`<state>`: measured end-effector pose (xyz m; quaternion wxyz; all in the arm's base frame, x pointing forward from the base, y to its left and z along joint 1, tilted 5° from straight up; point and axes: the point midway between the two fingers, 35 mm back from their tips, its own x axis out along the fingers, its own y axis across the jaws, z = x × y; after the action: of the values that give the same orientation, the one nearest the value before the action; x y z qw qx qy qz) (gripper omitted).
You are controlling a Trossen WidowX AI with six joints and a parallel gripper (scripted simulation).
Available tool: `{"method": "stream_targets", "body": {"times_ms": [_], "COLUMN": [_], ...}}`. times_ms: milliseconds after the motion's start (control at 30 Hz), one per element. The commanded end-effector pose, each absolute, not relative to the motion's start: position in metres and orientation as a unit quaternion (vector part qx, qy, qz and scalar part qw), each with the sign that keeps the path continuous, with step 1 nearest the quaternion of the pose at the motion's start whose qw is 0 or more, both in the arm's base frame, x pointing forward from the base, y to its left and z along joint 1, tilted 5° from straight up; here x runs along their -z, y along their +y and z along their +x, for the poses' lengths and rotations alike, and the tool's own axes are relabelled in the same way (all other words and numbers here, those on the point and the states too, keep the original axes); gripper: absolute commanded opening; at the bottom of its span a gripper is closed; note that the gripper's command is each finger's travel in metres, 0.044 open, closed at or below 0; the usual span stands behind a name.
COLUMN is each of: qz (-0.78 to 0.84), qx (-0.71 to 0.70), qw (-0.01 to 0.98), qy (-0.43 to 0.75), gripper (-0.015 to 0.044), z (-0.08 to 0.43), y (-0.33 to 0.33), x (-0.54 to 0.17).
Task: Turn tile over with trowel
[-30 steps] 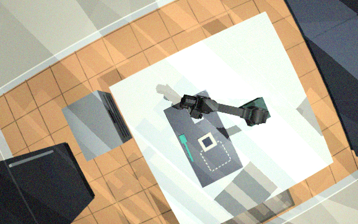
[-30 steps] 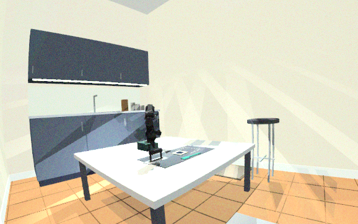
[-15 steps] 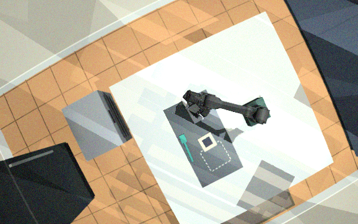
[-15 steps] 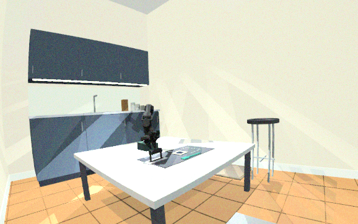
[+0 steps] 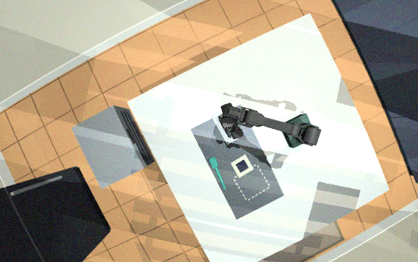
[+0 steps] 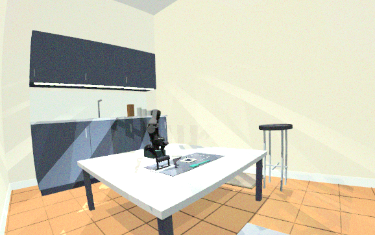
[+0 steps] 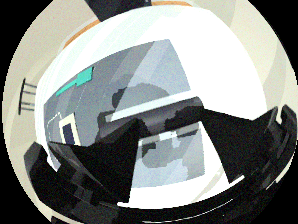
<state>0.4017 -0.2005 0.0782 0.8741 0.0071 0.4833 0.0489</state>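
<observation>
The tile (image 5: 241,166) (image 6: 188,160) (image 7: 68,134) lies flat on the grey mat (image 5: 236,206) (image 7: 111,72), dark marked square up, beside the upper edge of the dashed outline (image 5: 248,199). What looks like the trowel, a pale flat plate (image 5: 221,131) (image 7: 154,107) with a thick dark handle, lies at the mat's other end. My gripper (image 5: 230,127) (image 6: 163,166) (image 7: 169,119) is open, low over this tool. In the wrist view the handle runs across at the fingertips, dark against dark. Whether a finger touches it cannot be told.
A teal tool (image 5: 220,176) (image 6: 200,163) (image 7: 75,84) with a square blade and thin handle lies along the mat's long edge, beside the tile. The arm reaches across the white table from its dark green base (image 5: 291,140). Strong shadows fall over the mat and table.
</observation>
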Motion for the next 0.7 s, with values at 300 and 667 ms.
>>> {"method": "stream_targets", "body": {"times_ms": [300,667], "qz": [0.218,0.388], "qx": [0.039,0.090], "qw": [0.874,0.834], "qy": [0.433,0.382], "gripper": [0.0300,0.0300], "z": [0.394,0.386], "y": [-0.193,-0.186], "x": [-0.070,-0.065]}}
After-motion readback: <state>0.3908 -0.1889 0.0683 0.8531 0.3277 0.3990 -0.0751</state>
